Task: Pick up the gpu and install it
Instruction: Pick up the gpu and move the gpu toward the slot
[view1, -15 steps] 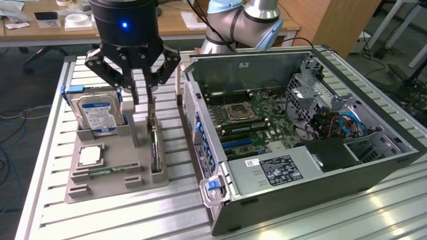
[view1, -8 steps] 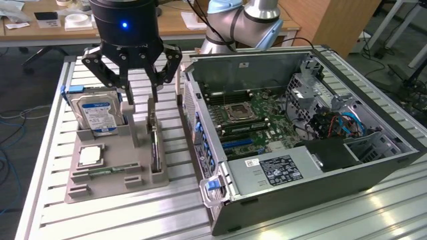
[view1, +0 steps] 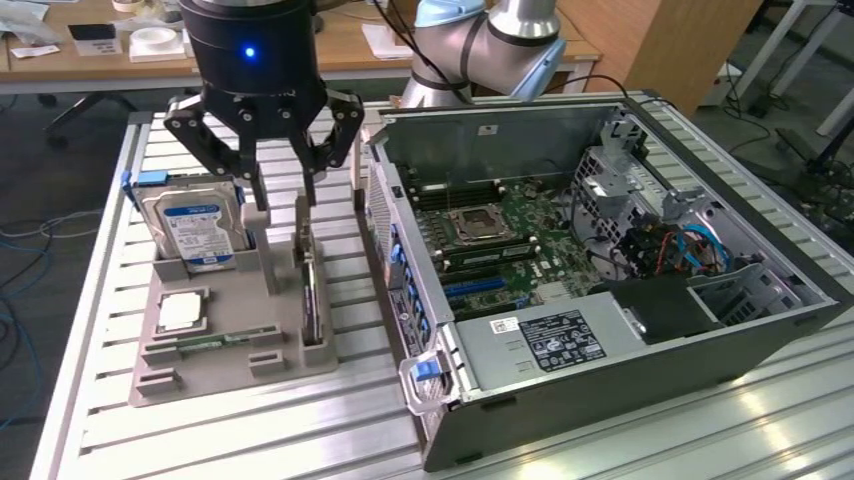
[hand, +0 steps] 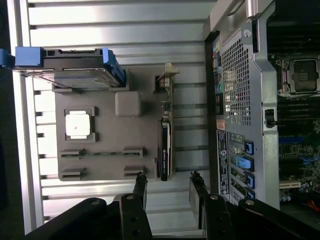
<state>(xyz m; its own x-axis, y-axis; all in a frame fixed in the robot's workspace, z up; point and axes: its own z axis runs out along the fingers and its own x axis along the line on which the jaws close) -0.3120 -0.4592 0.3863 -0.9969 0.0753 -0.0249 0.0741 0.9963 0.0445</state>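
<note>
The gpu (view1: 310, 292) stands on edge in the slot of the grey holder (view1: 220, 378) on the exterior view's right side, the side nearest the computer case (view1: 747, 330). In the wrist view the gpu (hand: 164, 137) shows edge-on, a thin dark strip with its silver bracket at one end, seated in the holder (hand: 115, 137) and not yet in the case (hand: 237, 85).

Right over it hangs the gripper (view1: 286, 198), fingers (view1: 262, 190) apart, nothing clamped between them. From the wrist camera the gripper (hand: 168, 186) straddles the line of the card, one of the fingers (hand: 140, 187) to either side of its end.

Elsewhere in the holder: the hard drive (view1: 200, 232) with its blue-white label stands upright at the far end, a square processor chip (view1: 180, 312) lies flat in its pocket, and a narrow memory stick (view1: 214, 342) sits in a slot just beside it. The wrist view shows that drive (hand: 70, 67), chip (hand: 77, 125) and stick (hand: 102, 153) too.

The case lies open just beside the holder, its motherboard (view1: 521, 235) exposed. Everything rests on a slatted aluminium desk (view1: 187, 445).
</note>
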